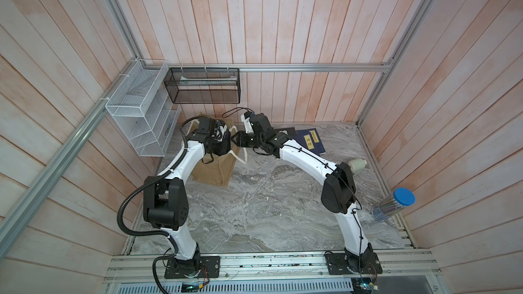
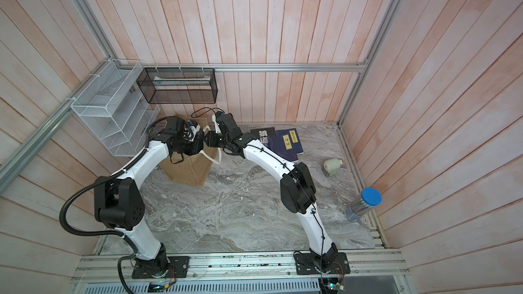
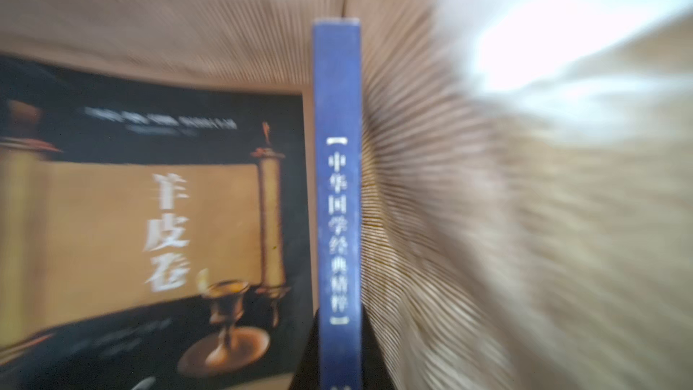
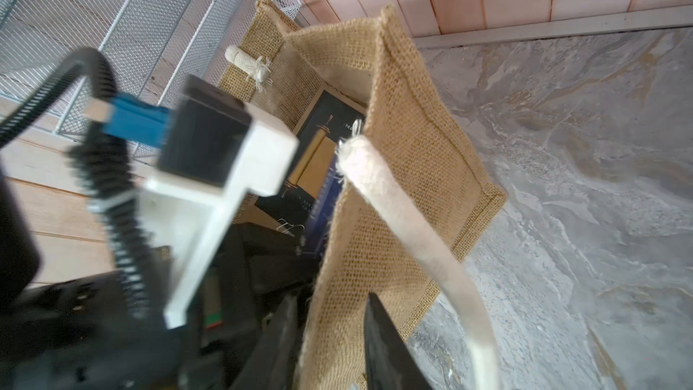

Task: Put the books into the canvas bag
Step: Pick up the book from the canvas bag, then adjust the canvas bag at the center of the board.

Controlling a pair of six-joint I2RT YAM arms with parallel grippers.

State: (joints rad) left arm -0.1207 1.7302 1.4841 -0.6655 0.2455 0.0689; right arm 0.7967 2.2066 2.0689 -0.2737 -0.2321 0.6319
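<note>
The tan canvas bag (image 1: 215, 171) (image 2: 189, 171) stands at the back left of the table. My left gripper (image 3: 342, 317) is down inside it, shut on a navy book (image 3: 337, 189) held by its spine. A brown-and-black book (image 3: 150, 219) (image 4: 322, 136) stands in the bag beside it. My right gripper (image 1: 236, 138) (image 4: 332, 298) is closing on the bag's near wall (image 4: 405, 144) at the rim, next to a white rope handle (image 4: 412, 226). More books lie at the back right: navy ones (image 1: 310, 141) (image 2: 287, 141) and a black one (image 2: 263, 134), partly behind my right arm.
A white wire basket (image 1: 141, 117) and a black mesh basket (image 1: 202, 84) hang on the back left walls above the bag. A white roll on a stand (image 1: 357, 164) and a clear tube with a blue lid (image 1: 394, 203) are by the right wall.
</note>
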